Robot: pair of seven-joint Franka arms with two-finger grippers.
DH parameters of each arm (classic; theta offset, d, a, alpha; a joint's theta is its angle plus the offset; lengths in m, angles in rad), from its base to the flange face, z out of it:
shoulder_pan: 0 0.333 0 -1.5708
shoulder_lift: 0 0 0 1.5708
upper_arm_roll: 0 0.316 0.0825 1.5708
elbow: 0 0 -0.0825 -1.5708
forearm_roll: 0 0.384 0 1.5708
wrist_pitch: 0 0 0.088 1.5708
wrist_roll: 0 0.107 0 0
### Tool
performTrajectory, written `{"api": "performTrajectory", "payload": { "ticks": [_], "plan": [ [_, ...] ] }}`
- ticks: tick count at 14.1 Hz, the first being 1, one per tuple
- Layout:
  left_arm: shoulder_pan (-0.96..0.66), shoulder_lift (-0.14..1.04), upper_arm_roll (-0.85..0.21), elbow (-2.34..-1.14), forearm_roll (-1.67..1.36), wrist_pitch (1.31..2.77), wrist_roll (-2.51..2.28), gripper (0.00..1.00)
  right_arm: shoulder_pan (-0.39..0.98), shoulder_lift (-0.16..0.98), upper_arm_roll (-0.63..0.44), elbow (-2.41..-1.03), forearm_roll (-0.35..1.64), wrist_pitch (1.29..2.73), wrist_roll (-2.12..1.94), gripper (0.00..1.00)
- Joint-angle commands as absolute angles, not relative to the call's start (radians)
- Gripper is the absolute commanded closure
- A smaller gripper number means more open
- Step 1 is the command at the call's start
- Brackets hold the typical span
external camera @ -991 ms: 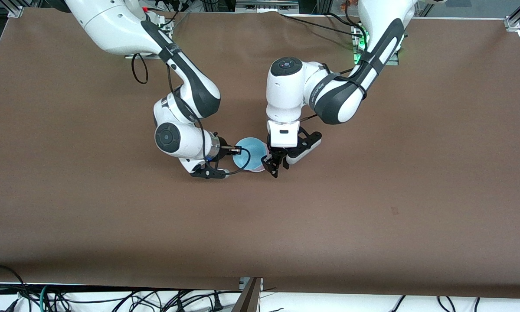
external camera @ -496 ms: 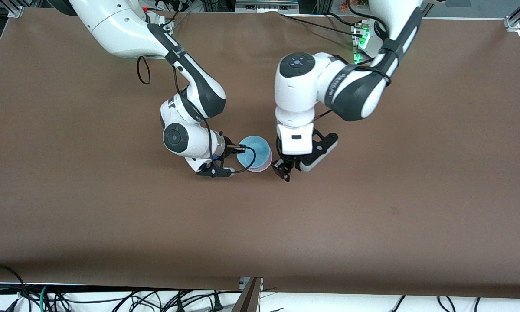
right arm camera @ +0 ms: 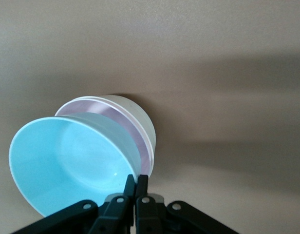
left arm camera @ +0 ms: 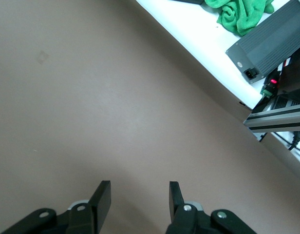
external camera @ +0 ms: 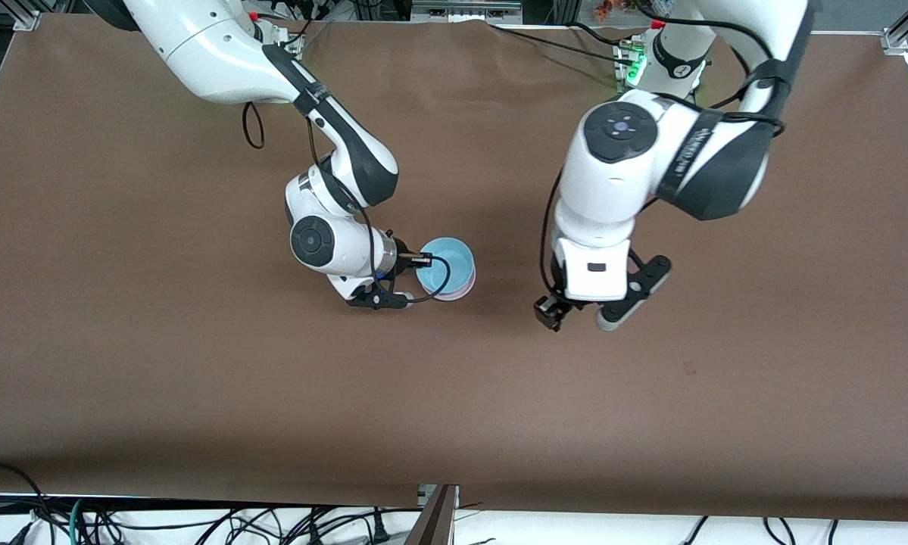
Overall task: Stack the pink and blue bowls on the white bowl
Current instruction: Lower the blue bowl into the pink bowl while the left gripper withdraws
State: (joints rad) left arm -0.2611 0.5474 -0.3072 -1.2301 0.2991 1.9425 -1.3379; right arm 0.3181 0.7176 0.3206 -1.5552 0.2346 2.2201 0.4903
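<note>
The light blue bowl point(external camera: 444, 265) point(right arm camera: 67, 161) sits tilted in the pink bowl point(right arm camera: 134, 139), whose rim point(external camera: 469, 283) shows beside it. The pink bowl is nested in the white bowl point(right arm camera: 136, 111), which stands on the brown table. My right gripper point(external camera: 417, 261) point(right arm camera: 136, 181) is shut on the blue bowl's rim, on the side toward the right arm's end of the table. My left gripper point(external camera: 549, 312) point(left arm camera: 138, 196) hangs open and empty over bare table, well apart from the stack, toward the left arm's end.
The brown table top point(external camera: 196, 378) surrounds the stack. The left wrist view shows the table edge with a green cloth point(left arm camera: 242, 14) and a grey box point(left arm camera: 271, 41) past it. Cables point(external camera: 196, 522) lie below the table's near edge.
The left arm has pulled away from the bowls toward its own end of the table, its gripper open. The right gripper still holds the blue bowl and has shifted only slightly.
</note>
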Motion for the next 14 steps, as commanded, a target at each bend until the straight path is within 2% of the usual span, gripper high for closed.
{"api": "performTrajectory", "payload": {
  "ticks": [1,7,14],
  "plan": [
    [-0.177,0.477,-0.318,-1.235,0.192,1.853,-1.143,0.43,0.330,0.733,0.314,-1.537,0.221,2.226,0.503,1.00],
    [-0.010,0.371,-0.318,-1.236,0.069,1.679,-0.754,0.42,0.330,0.744,0.314,-1.537,0.193,2.243,0.503,1.00],
    [0.158,0.255,-0.313,-1.284,0.021,1.482,-0.300,0.33,0.336,0.750,0.314,-1.536,0.195,2.253,0.503,1.00]
  ]
}}
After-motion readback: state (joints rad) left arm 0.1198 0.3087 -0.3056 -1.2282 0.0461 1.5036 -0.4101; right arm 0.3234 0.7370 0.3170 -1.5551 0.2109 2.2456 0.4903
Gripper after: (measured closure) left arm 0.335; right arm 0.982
